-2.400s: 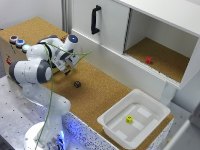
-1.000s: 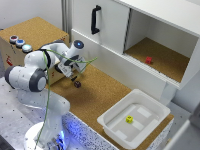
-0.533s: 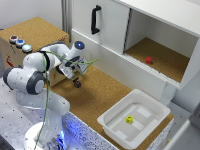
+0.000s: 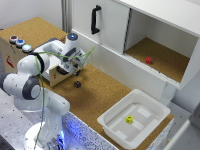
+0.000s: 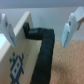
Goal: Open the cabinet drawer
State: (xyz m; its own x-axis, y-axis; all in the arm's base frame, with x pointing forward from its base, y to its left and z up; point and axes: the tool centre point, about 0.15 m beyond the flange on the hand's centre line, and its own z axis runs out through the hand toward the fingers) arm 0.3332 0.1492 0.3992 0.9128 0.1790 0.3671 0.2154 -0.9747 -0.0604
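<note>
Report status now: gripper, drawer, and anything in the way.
Gripper open, fingers either side of the black handle, not closed on it. Drawer open. Small dark object on the cork beside it.

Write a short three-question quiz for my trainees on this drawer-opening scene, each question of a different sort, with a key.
1. True or false: in the wrist view, the hand is shut tight on the drawer's black handle.
2. What lies in the white bin? A) a small yellow object B) a blue cup C) a spoon
3. Fill in: a small ___ object sits in the open cabinet compartment.

Key: 1 false, the fingers stand apart either side of the handle; 2 A; 3 red.
</note>
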